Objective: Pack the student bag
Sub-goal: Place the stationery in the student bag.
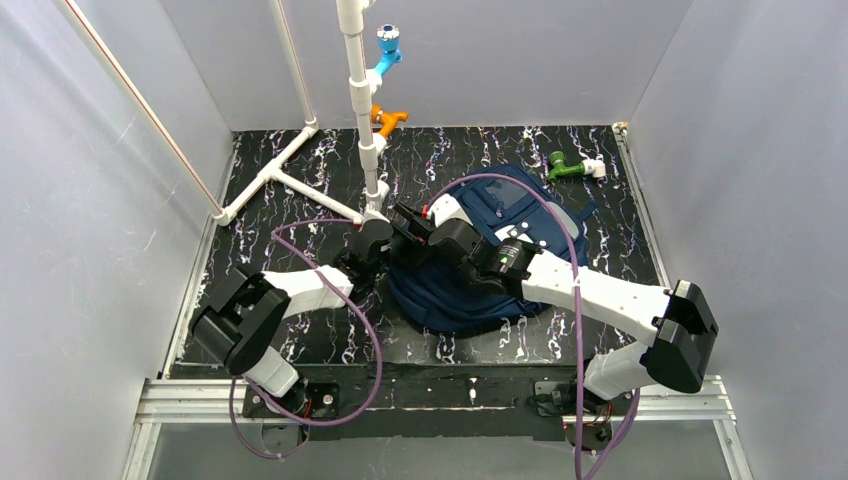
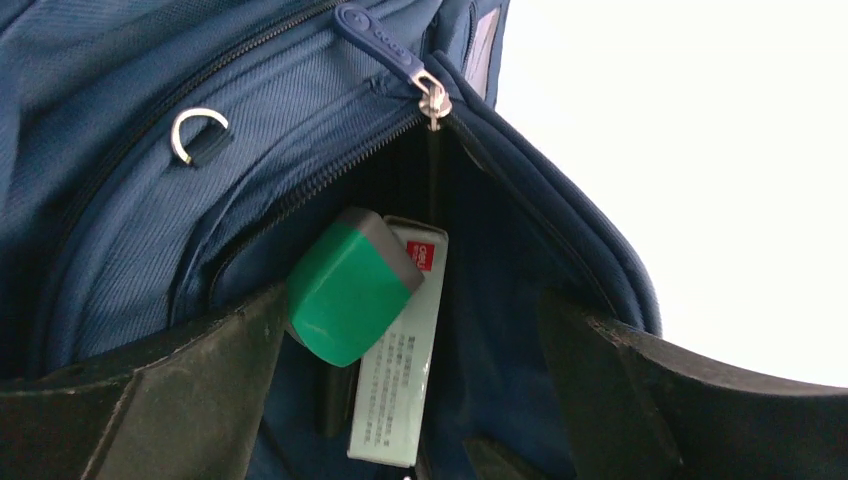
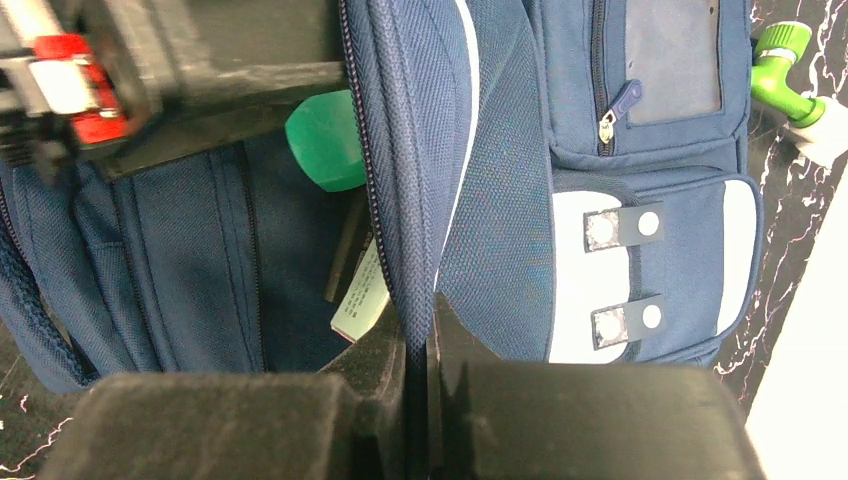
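Note:
The navy-blue student bag [image 1: 520, 215] lies in the middle of the black marbled table, its main compartment unzipped. My right gripper [image 3: 417, 322] is shut on the edge of the bag's opening flap [image 3: 425, 150] and holds it up. My left gripper [image 2: 410, 335] is open, jaws wide apart at the bag's mouth. Inside the bag lie a green object with a grey end [image 2: 345, 290] and a white printed box with a red label [image 2: 400, 370]; the green object is close to my left finger [image 2: 200, 390]. Both also show in the right wrist view, the green object [image 3: 325, 140] above the box [image 3: 360, 300].
A white pipe frame [image 1: 300, 180] stands at the back left, with a blue fitting [image 1: 388, 45] and an orange fitting [image 1: 388, 120] on its upright. A green fitting [image 1: 568, 167] lies behind the bag on the right. Grey walls enclose the table.

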Robot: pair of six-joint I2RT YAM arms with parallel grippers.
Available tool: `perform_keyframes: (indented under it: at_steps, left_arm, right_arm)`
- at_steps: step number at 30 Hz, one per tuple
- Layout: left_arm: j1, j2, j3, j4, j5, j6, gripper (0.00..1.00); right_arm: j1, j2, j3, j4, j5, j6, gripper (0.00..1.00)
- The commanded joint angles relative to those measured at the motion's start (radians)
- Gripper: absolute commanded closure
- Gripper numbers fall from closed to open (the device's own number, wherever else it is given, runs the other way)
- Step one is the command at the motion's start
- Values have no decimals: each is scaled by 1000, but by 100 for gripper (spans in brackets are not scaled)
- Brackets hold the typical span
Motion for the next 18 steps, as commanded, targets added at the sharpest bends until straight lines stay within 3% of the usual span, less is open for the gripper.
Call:
perform_keyframes:
  at_steps: [1,6,10,15,18]
  left_arm:
    - [-5,-118,-45,-45,8,43,6]
    - [-4,-199,-106,-80,63,46,10]
    - [-4,-285,-134,-138,73,112,24]
    - [-3,-415,-191,-250,62,219,46]
    - [1,-499,-217,-342,33,253,47]
  right_arm:
    - [24,-33,27,59,-34,3,99]
    - [24,-30,26,34,-39,6,99]
    - [24,-41,12,35,-87,1,98]
    - [24,-29,-3,15,-194,-20,83]
    - [24,-11,-14,-7,-277,-20,73]
